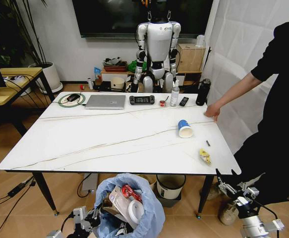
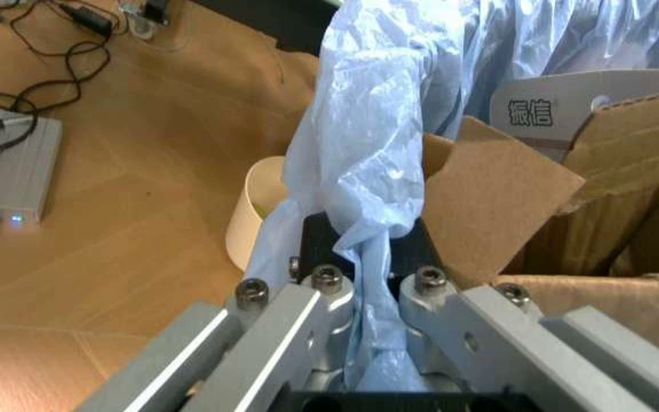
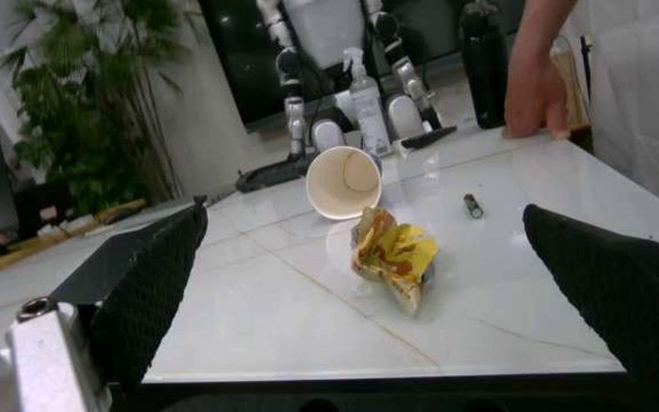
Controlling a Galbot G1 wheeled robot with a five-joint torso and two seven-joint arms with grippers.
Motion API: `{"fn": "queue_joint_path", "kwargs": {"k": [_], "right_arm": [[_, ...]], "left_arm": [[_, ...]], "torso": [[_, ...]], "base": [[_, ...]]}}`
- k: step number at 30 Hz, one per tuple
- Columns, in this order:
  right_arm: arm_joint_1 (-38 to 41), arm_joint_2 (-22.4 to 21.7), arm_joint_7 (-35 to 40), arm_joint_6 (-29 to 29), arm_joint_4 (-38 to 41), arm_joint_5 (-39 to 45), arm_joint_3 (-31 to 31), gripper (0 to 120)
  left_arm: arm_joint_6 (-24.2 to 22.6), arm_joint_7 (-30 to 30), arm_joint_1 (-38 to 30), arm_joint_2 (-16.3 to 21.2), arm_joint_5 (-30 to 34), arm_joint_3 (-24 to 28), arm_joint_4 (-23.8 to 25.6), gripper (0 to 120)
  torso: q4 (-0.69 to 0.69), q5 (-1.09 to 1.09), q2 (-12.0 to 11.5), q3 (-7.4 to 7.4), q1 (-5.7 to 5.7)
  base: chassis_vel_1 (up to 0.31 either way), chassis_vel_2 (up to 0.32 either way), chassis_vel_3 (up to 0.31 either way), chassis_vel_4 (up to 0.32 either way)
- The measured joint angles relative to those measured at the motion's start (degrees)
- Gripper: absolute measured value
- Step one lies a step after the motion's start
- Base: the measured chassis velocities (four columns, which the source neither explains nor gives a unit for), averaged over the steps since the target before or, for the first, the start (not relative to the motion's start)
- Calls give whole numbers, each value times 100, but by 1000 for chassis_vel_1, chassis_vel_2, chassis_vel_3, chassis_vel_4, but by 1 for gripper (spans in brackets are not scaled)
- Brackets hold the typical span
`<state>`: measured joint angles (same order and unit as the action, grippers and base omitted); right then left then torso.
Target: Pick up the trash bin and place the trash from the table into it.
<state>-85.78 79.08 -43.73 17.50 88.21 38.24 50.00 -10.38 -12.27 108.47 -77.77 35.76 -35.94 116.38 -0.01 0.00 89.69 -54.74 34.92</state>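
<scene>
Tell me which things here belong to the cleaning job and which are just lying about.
Job: trash bin, held by left end effector; paper cup; yellow wrapper; table; open right end effector.
Lying about: laptop, black bottle, spray bottle, remote.

One blue cup [image 1: 185,128], one yellow wrapper [image 1: 204,156], perhaps one battery [image 1: 207,143].
</scene>
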Motion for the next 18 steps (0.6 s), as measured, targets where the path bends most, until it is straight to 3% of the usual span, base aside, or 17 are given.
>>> {"fn": "queue_joint_path", "kwargs": {"k": [11,18], "right_arm": [[532,-641,1353,-535,-139,-1076,-784,100],[915,-1070,1834,-838,-388,-1157,-1236,100]], "left_arm": [[23,-2,59,-129,-68,-67,19,0],[32,-2,66,-214,-102,-95,36,0]], "torso": [[2,2,0,0,0],[2,1,0,0,1]], "base": [[0,0,0,0],[0,0,0,0]]}}
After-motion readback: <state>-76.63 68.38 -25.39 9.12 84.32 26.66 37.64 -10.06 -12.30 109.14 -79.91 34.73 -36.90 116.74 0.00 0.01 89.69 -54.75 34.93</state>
